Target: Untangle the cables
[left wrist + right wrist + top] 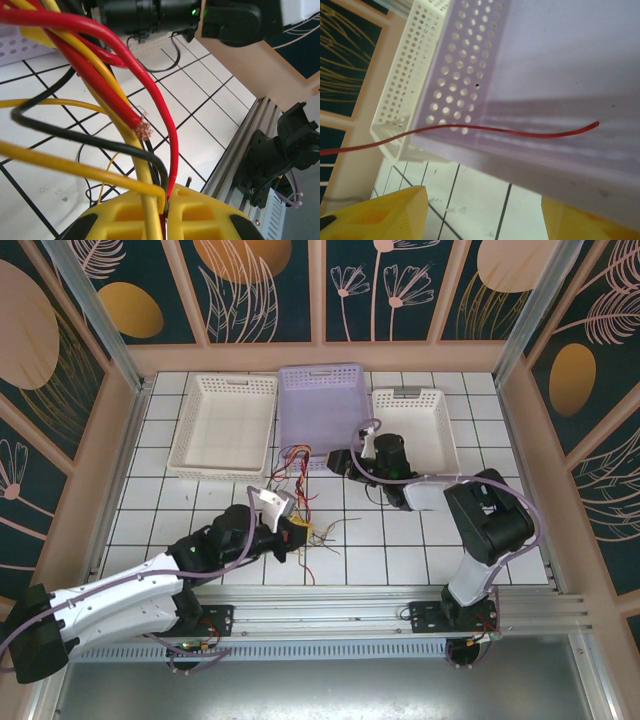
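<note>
Cables (100, 82) pinched in left hand (167, 202); right hand (485, 212) spread; red strand (520, 133) reaches into lilac basket (545, 55).

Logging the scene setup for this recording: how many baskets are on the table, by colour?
White: 2 (left white basket, right white basket)
Lilac: 1 (lilac basket)
Total: 3

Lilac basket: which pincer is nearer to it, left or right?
Right. The right pincer is open at the lilac basket's near right corner. The left pincer is farther back toward the arm bases, shut on the cables.
</note>
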Available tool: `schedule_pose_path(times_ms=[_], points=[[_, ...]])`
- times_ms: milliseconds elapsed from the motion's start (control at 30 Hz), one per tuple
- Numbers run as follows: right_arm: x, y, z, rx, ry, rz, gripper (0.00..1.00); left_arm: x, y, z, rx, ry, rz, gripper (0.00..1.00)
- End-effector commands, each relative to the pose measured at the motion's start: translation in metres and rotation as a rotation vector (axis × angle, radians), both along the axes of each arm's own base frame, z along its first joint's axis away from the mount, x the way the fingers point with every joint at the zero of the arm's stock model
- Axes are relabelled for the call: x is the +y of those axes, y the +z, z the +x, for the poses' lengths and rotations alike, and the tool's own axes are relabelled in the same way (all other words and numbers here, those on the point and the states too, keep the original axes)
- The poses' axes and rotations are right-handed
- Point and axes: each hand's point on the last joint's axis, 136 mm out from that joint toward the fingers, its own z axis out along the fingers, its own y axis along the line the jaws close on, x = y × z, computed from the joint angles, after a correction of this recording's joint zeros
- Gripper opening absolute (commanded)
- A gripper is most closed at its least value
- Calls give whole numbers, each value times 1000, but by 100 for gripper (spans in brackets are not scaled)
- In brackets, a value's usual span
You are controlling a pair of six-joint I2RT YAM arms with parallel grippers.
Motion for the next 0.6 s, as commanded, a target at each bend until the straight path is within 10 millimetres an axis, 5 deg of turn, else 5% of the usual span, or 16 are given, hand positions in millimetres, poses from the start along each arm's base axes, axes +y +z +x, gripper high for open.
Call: schedule_pose_path(times_ms=[0, 300, 467, 567], points=[[9, 65, -28, -170, 88, 62, 63, -4, 7, -1, -38, -28, -30, 0], [-11, 133, -125, -339, 233, 145, 60, -9, 3, -1, -39, -44, -15, 0], [-1, 122, -171, -370, 391, 128, 61, -18, 5, -1, -33, -73, -17, 0], [1, 104, -179, -369, 411, 105, 63, -19, 9, -2, -33, -84, -28, 0]])
